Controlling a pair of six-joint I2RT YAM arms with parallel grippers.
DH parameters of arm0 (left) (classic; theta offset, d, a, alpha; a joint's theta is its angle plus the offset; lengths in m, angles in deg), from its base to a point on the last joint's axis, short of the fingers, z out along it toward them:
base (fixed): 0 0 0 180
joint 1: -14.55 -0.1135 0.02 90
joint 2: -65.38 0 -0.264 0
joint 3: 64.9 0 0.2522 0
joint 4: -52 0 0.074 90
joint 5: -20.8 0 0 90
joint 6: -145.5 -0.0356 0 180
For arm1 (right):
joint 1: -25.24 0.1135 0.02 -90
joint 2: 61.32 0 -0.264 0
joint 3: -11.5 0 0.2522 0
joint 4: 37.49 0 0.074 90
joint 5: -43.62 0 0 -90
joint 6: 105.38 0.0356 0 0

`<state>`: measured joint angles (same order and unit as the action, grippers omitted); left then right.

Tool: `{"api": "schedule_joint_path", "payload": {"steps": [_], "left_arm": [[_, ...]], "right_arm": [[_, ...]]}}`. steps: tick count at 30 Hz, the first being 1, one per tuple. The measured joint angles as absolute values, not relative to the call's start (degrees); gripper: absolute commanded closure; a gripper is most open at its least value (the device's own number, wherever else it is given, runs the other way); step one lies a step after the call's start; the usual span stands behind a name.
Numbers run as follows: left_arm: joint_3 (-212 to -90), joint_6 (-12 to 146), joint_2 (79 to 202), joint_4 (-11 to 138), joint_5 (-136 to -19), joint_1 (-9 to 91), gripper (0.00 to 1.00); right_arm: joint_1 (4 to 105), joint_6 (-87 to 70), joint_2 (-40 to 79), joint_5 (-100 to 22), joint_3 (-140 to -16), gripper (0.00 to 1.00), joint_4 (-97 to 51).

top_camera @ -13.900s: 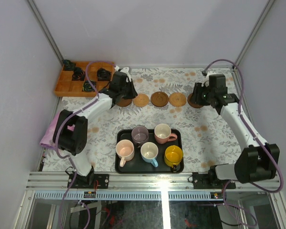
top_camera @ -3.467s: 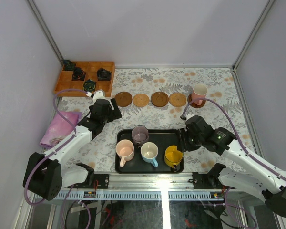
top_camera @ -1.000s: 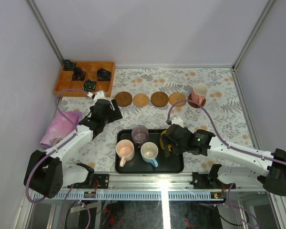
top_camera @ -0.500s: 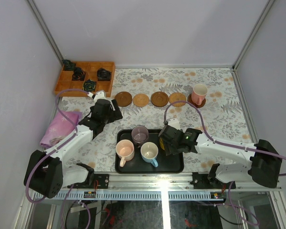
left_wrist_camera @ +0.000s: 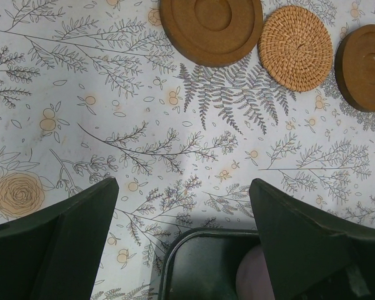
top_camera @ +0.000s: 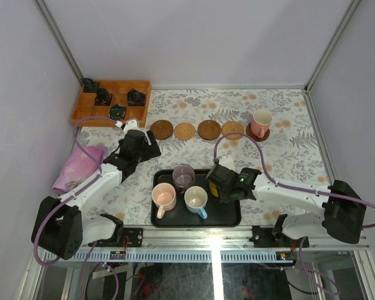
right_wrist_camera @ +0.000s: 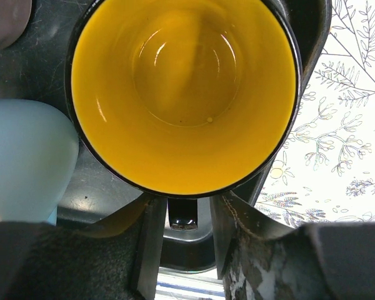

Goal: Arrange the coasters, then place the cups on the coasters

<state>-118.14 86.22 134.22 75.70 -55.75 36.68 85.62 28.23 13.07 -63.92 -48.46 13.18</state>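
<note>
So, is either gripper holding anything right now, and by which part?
The left gripper is open and empty. The right gripper straddles the handle of the yellow cup; whether it grips cannot be told.

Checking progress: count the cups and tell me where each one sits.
5. The salmon-pink cup stands on the rightmost coaster. On the black tray: mauve cup, peach cup, light blue cup, and yellow cup, its handle inside the right gripper.
</note>
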Motion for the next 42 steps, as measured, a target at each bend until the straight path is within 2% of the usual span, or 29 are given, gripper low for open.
{"api": "schedule_joint_path", "payload": {"steps": [1,2,3,4,14,22,30,42], "left_arm": [[-118.1,86.2,134.2,75.7,-55.8,36.7,0.14],[-118.1,86.2,134.2,75.7,-55.8,36.7,0.14],[-118.1,86.2,134.2,75.7,-55.8,36.7,0.14],[-118.1,86.2,134.2,75.7,-55.8,36.7,0.14],[-118.1,86.2,134.2,75.7,-55.7,36.7,0.14],[-118.1,86.2,134.2,75.8,-55.6,36.7,0.14],[-118.1,86.2,134.2,75.9,-54.6,36.7,0.14],[-118.1,86.2,134.2,76.1,-53.7,36.7,0.14]], "right_arm": [[85.6,28.2,13.2,-63.9,-48.5,0.69,13.2],[85.6,28.2,13.3,-63.9,-48.5,0.8,13.2],[85.6,28.1,13.5,-63.9,-48.5,0.96,13.1],[85.6,28.0,13.7,-63.9,-48.5,1.0,13.1],[85.7,27.7,13.5,-65.6,-48.5,1.0,13.1],[84.1,22.3,11.8,-74.3,-53.0,1.0,15.2],[68.9,10.4,14.0,-73.7,-56.1,1.0,5.2],[53.6,-1.6,35.7,-65.1,-69.7,1.0,-6.8]]}}
